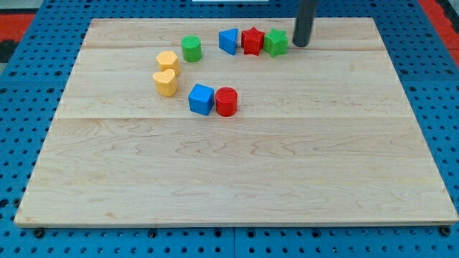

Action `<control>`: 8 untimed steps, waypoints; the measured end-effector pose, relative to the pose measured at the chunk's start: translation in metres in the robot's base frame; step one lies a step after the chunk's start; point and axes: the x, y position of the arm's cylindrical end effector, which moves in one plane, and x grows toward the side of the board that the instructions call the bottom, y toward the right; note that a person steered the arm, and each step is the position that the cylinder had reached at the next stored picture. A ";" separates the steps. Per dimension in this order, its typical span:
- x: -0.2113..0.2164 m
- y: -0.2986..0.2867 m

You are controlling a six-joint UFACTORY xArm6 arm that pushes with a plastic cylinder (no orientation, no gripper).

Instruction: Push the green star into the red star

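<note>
The green star [275,43] lies near the view's top, touching the right side of the red star [252,41]. A blue block [228,40] touches the red star's left side, so the three form a row. My tip [300,44] is a dark rod coming down from the view's top. It stands just right of the green star, close to it or touching it.
A green cylinder [191,49] sits left of the row. A yellow block [167,61] and a yellow heart [165,82] lie further left. A blue cube [201,99] touches a red cylinder [226,101] below. The wooden board [237,179] rests on a blue pegboard.
</note>
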 end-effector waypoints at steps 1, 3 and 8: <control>0.002 0.072; 0.002 0.096; 0.023 -0.038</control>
